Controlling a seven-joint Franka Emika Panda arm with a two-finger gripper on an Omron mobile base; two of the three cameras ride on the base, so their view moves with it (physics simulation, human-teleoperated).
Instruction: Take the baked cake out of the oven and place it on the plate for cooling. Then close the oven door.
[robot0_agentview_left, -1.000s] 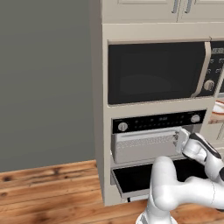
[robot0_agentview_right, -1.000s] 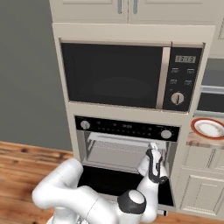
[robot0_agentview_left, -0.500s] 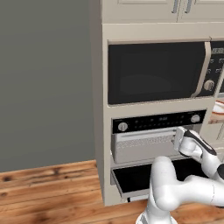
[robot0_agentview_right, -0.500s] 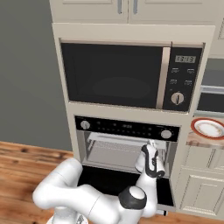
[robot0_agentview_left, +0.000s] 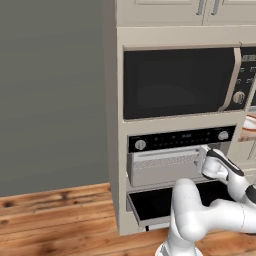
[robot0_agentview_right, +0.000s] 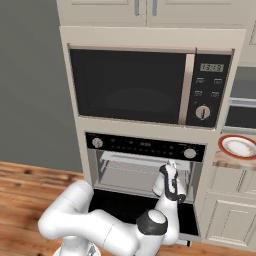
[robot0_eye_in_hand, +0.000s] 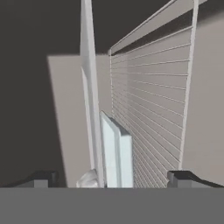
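Since door (robot0_agentview_right: 142, 210) dropped flat below pincer (robot0_agentview_right: 170, 169), oven (robot0_agentview_right: 142, 172) stands open: pincer, jaws apart, empty, rolled sideways, noses toward rack (robot0_eye_in_hand: 148, 109). Plate (robot0_agentview_right: 239, 146) waits on tabletop, off to pincer's right.

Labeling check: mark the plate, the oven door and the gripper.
plate (robot0_agentview_right: 239, 146): right base view, white centre.
oven door (robot0_agentview_left: 155, 202): left base view, dark glass of the dropped-open panel.
gripper (robot0_agentview_right: 170, 164): right base view, midway between its tips, at the oven mouth.
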